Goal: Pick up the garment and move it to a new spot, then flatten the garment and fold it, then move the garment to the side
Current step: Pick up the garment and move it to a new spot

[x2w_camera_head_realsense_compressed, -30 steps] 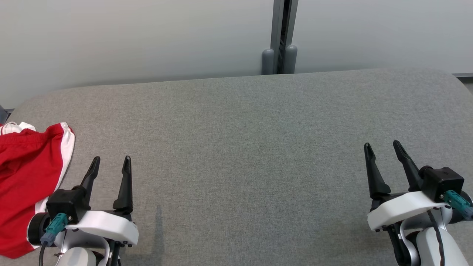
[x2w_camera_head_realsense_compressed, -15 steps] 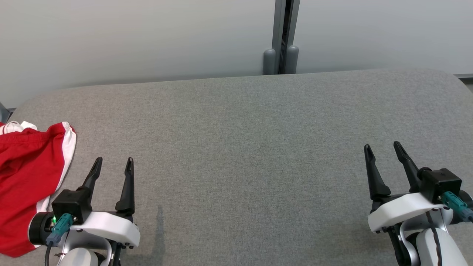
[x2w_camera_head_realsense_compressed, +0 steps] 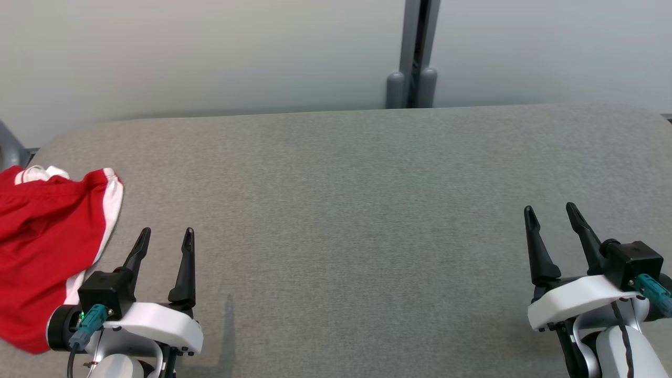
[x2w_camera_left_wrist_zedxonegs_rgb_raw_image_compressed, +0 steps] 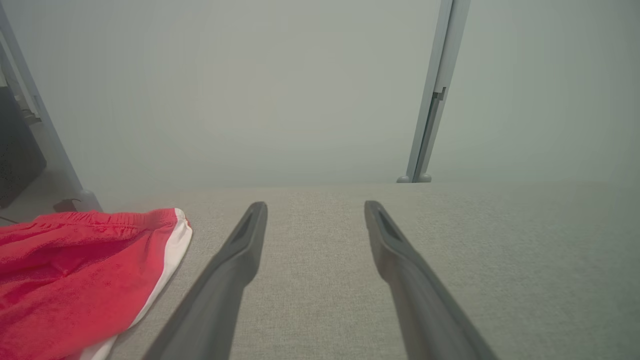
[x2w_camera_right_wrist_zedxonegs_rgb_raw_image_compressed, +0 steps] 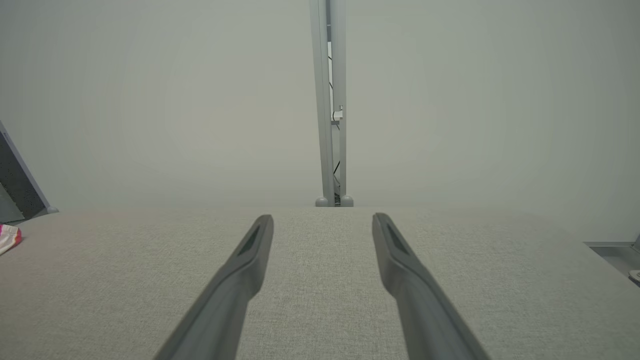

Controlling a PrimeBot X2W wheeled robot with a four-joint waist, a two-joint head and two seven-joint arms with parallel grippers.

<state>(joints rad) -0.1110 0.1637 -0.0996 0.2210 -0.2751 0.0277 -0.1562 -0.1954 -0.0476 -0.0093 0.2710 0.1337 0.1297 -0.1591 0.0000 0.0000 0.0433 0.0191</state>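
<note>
The crumpled red fabric garment (x2w_camera_head_realsense_compressed: 44, 247) with white trim is seen at nine o'clock on the grey cloth-covered worktop (x2w_camera_head_realsense_compressed: 357, 210), just beside the left pincer (x2w_camera_head_realsense_compressed: 167, 232), which, like the right pincer (x2w_camera_head_realsense_compressed: 549, 208), is spread and empty. A raised fold should be pinched deeply.

No text, label, brand, number or sign can be read in these views. The red shorts (x2w_camera_head_realsense_compressed: 42, 247), at the left edge of the grey padded table (x2w_camera_head_realsense_compressed: 341, 210), show plain cloth with white trim and no print on the part that faces the cameras. The black camera block (x2w_camera_head_realsense_compressed: 105, 289) on the left wrist and the teal connector (x2w_camera_head_realsense_compressed: 90, 320) plugged into it may carry fine markings, but they are too small to tell.
</note>
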